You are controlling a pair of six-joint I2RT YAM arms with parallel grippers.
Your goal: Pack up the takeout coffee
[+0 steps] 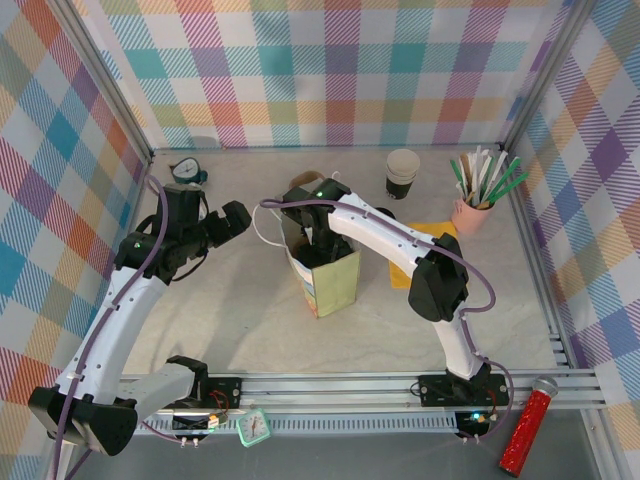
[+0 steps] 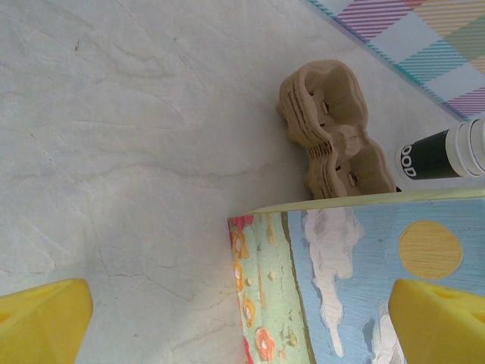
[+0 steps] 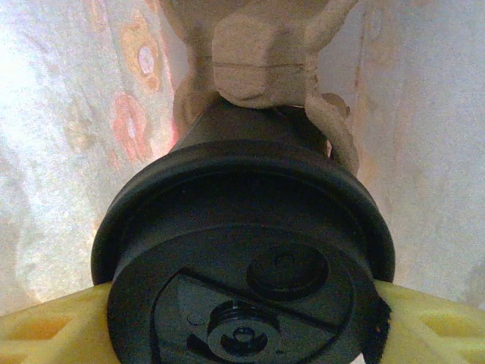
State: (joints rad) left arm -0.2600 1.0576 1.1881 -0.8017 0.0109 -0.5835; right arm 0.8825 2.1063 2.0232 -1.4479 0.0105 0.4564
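The takeout coffee (image 3: 242, 250) shows in the right wrist view as a black cup under a glossy black lid. My right gripper (image 3: 242, 326) is shut on it, one yellow finger (image 3: 45, 326) on each side of the lid. It is down inside the printed paper bag (image 1: 325, 270), with a brown pulp carrier (image 3: 258, 53) right beneath it. From above, my right gripper (image 1: 306, 232) reaches into the bag's open top. My left gripper (image 1: 226, 222) is open just left of the bag. The bag's corner (image 2: 318, 280) stands beyond the left gripper's yellow fingertips (image 2: 42, 322).
A stack of pulp carriers (image 2: 330, 129) lies behind the bag. A lidless black cup (image 1: 402, 172) stands at the back, with a pink holder of stirrers (image 1: 480, 190) to its right. A yellow napkin (image 1: 420, 248) lies under the right arm. A small timer (image 1: 187, 172) sits back left.
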